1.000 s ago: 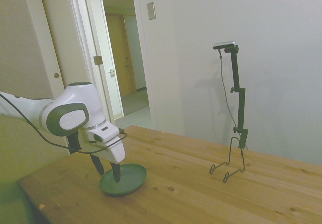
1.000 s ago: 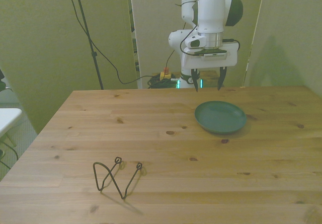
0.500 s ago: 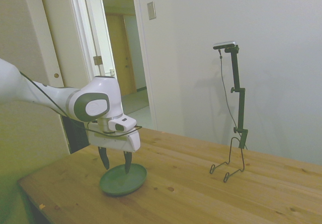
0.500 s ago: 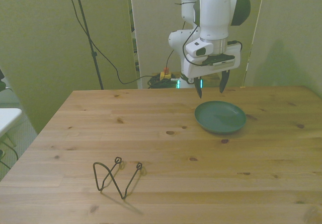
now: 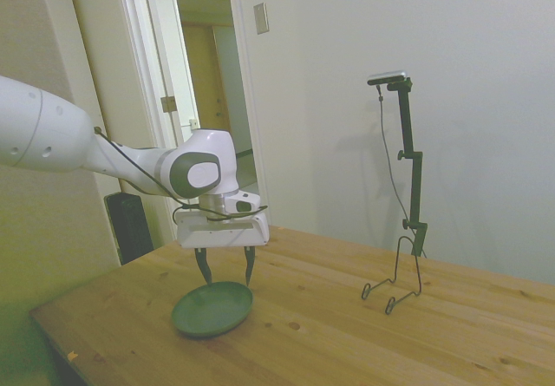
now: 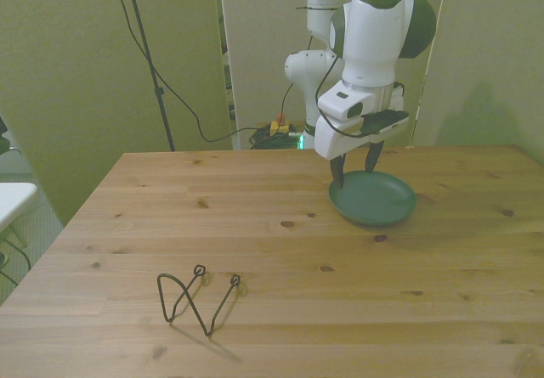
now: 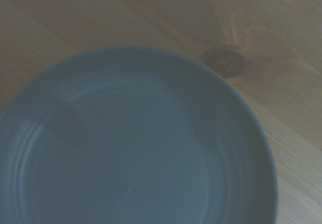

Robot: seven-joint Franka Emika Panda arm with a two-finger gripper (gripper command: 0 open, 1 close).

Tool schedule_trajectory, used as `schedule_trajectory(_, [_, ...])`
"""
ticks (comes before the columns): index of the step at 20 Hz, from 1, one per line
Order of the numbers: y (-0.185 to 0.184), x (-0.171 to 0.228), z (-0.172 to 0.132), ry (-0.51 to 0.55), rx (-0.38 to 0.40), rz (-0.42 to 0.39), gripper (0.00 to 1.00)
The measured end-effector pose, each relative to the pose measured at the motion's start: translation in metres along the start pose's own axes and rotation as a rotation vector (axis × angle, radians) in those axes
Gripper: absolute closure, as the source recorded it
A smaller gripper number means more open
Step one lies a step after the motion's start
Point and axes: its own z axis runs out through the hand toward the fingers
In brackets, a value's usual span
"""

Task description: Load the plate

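- Far to the front view's left, beyond the tabletop, a dark cable hangs down in front of a pale wall.
- A bent wire rack stands near the front view's left near corner of the tabletop, well apart from everything else on it; the side view shows it at the far right of the wood.
- The white arm comes in from the side view's left and bends down over the plate; its upper part shows in the front view.
- The gripper hangs over the far part of the plate, its fingers spread apart, pointing down and holding nothing.
- In the front view the gripper sits over the plate's far left part, with one dark finger just above the rim; whether it touches cannot be told.
- The dark green plate lies flat on the tabletop toward the front view's far right, with nothing on it.
- In the side view the plate rests near the left end of the tabletop.
- The wrist view fills with the plate, its raised rim and faint rings visible, and a dark knot in the wood just beside the rim.
- An open doorway stands behind the arm in the side view.
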Motion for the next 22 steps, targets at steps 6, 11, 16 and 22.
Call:
schedule_trajectory(6, [-0.003, 0.029, 0.010, -0.053, 0.015, -0.121, 0.00])
schedule_trajectory(11, [-0.010, 0.048, 0.008, -0.075, 0.033, -0.172, 0.00])
schedule_trajectory(16, [-0.020, 0.063, 0.030, -0.105, 0.045, -0.229, 0.00])
schedule_trajectory(22, [-0.019, 0.072, 0.061, -0.150, 0.052, -0.278, 0.00])
